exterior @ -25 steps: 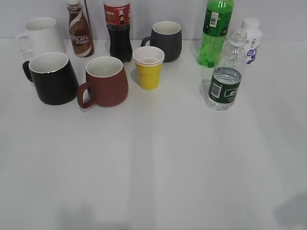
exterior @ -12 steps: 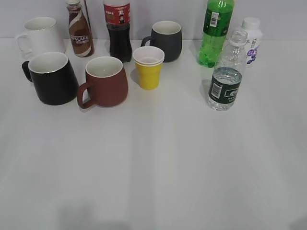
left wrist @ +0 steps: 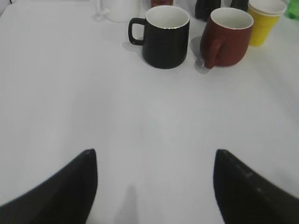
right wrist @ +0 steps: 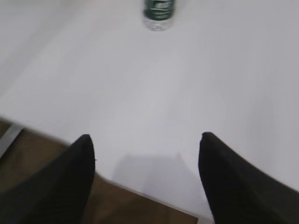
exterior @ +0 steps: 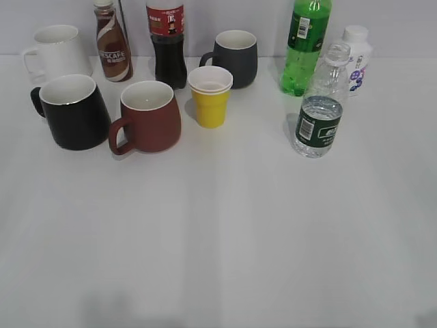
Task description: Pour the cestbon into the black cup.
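Observation:
The cestbon (exterior: 319,109), a small clear bottle with a dark green label and no cap, stands upright at the right of the table. Its base shows at the top of the right wrist view (right wrist: 159,11). The glossy black cup (exterior: 72,111) with a white inside stands at the left; it also shows in the left wrist view (left wrist: 164,36). Neither gripper shows in the exterior view. My left gripper (left wrist: 154,161) is open and empty over bare table, well short of the black cup. My right gripper (right wrist: 145,144) is open and empty over the table's near edge, far from the cestbon.
A brown-red mug (exterior: 147,116) stands right of the black cup. A yellow paper cup (exterior: 210,96), dark grey mug (exterior: 235,57), white mug (exterior: 56,51), coffee bottle (exterior: 113,42), cola bottle (exterior: 167,41), green soda bottle (exterior: 304,44) and white milk bottle (exterior: 356,51) stand behind.
A dark shadow at the lower right corner of the exterior view has shrunk away. The bottle and the cups have not moved.

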Controlling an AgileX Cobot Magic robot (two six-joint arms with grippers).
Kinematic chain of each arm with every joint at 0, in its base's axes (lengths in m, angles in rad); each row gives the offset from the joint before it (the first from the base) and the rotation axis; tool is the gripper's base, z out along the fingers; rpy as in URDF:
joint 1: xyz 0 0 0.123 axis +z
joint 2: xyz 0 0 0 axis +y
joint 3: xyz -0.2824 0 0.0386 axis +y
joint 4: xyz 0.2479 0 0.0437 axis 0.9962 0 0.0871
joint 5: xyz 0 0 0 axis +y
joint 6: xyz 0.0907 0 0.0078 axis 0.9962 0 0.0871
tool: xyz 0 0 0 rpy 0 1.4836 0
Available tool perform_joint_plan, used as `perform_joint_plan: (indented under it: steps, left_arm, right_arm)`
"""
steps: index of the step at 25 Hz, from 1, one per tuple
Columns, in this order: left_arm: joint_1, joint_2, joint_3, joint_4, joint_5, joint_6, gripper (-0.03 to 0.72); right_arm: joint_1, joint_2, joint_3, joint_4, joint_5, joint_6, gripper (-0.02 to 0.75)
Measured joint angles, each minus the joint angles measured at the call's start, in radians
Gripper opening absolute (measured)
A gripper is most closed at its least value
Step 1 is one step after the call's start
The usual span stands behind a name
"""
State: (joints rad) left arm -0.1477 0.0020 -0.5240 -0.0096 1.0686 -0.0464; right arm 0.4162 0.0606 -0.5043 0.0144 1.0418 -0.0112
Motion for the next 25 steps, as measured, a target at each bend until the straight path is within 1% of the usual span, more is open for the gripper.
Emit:
perform_joint_plan:
  steps: [2, 5, 7, 14, 18, 25]
  left_arm:
    - [0.013, -0.007, 0.0, -0.002, 0.0, 0.0, 0.585]
    - [0.064, -0.009, 0.0, -0.001, 0.0, 0.0, 0.585]
    - [0.095, -0.009, 0.0, -0.005, -0.002, 0.0, 0.585]
    - [0.108, -0.009, 0.0, -0.004, -0.002, 0.0, 0.585]
    - [0.132, -0.009, 0.0, -0.004, -0.002, 0.0, 0.585]
    - [0.134, -0.009, 0.0, -0.004, -0.002, 0.0, 0.585]
  right_arm:
    - [-0.122, -0.008, 0.0, 0.0, 0.0, 0.0, 0.521]
    - [-0.304, -0.059, 0.0, 0.002, -0.001, 0.0, 0.521]
    - [-0.356, -0.067, -0.001, 0.003, -0.001, 0.001, 0.52]
    - [-0.366, -0.069, -0.001, 0.012, -0.002, 0.001, 0.52]
    - [-0.366, -0.069, -0.001, 0.012, -0.002, 0.002, 0.519]
    - [-0.366, -0.069, -0.001, 0.013, -0.002, 0.002, 0.519]
